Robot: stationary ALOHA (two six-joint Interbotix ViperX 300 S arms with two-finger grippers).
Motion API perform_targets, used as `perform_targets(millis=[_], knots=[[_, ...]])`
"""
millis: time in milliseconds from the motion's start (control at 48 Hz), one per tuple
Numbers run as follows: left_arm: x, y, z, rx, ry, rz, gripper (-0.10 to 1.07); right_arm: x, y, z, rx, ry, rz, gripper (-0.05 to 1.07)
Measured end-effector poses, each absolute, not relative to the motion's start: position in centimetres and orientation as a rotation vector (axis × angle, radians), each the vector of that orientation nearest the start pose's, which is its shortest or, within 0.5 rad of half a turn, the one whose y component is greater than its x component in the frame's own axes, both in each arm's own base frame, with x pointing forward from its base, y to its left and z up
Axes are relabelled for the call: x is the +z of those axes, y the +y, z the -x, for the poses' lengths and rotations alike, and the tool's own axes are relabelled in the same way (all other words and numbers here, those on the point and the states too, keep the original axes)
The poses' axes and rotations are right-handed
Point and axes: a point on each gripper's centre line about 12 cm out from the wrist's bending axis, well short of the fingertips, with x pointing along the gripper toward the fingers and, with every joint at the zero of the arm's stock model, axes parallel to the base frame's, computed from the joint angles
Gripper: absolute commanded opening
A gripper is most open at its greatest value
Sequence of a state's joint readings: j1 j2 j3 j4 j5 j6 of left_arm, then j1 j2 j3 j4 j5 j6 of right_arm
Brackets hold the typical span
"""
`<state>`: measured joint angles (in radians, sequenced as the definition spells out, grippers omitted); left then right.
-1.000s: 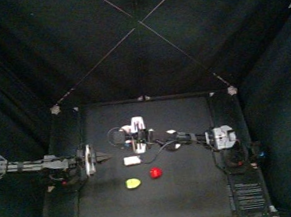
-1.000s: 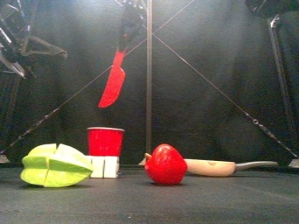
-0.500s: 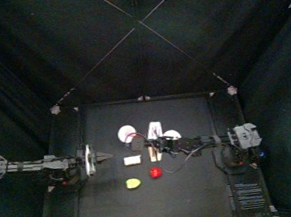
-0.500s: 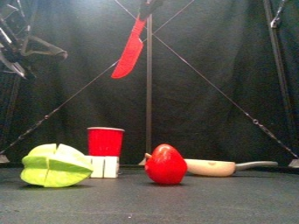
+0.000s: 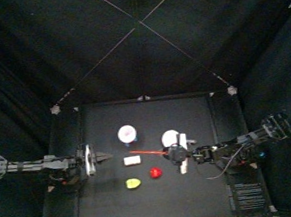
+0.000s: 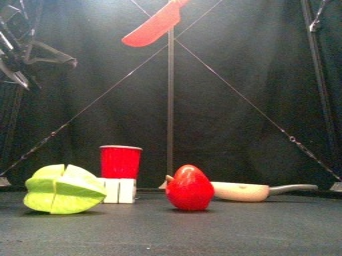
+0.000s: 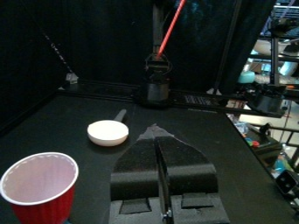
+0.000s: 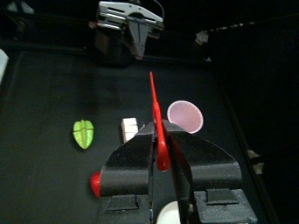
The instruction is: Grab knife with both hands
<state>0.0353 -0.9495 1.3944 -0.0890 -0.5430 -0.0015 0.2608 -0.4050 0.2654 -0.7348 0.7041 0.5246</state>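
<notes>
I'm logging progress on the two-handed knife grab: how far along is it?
Done: the right pincer is shut on the red knife and holds it high above the table. In hand: the blade points across toward the left side. Left: the left pincer is shut and empty, high over the table near the red cup, so the second grip is not yet made.

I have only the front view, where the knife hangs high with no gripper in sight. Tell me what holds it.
Observer: The right gripper is shut on the knife; the right wrist view shows the red strip running out between its jaws.
Operator: Report the left gripper.
Observer: The left gripper is shut on nothing. It is held high at the table's left side, facing the knife, well apart from it.
</notes>
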Motion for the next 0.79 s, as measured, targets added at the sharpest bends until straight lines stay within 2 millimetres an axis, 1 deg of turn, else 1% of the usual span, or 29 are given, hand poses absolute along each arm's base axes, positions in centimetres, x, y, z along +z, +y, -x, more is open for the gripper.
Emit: perform_targets(millis=[125, 188, 208, 271, 333, 479, 562, 646, 792], knots=[[23.2, 1.1, -17.9, 0.071, -0.098, 0.072, 0.01, 40.2, 4.0, -31.2, -0.087, 0.302, 0.189, 0.49], [23.2, 0.9, -17.9, 0.058, -0.099, 0.062, 0.02, 38.3, 4.4, -29.9, -0.020, 0.259, 0.162, 0.49], [23.2, 0.8, -17.9, 0.055, -0.099, 0.060, 0.03, 37.9, 4.4, -29.7, -0.009, 0.251, 0.157, 0.49], [23.3, 0.7, -17.9, 0.046, -0.100, 0.052, 0.07, 36.3, 4.5, -28.8, 0.038, 0.230, 0.120, 0.49], [23.4, 0.4, -17.9, 0.028, -0.109, 0.036, 0.12, 35.0, 4.5, -28.1, 0.071, 0.215, 0.082, 0.49], [23.5, -0.2, -17.9, -0.007, -0.117, 0.012, 0.28, 32.3, 3.6, -27.1, 0.101, 0.212, 0.013, 0.49], [23.5, -0.3, -17.9, -0.018, -0.118, 0.004, 0.39, 30.6, 3.0, -26.8, 0.110, 0.229, -0.002, 0.49], [23.5, -0.4, -17.9, -0.025, -0.118, 0.003, 0.50, 29.4, 2.8, -26.5, 0.118, 0.240, -0.018, 0.49], [23.2, -0.8, -18.1, -0.043, -0.100, -0.005, 0.66, 27.9, 2.5, -26.1, 0.132, 0.248, -0.050, 0.49]])
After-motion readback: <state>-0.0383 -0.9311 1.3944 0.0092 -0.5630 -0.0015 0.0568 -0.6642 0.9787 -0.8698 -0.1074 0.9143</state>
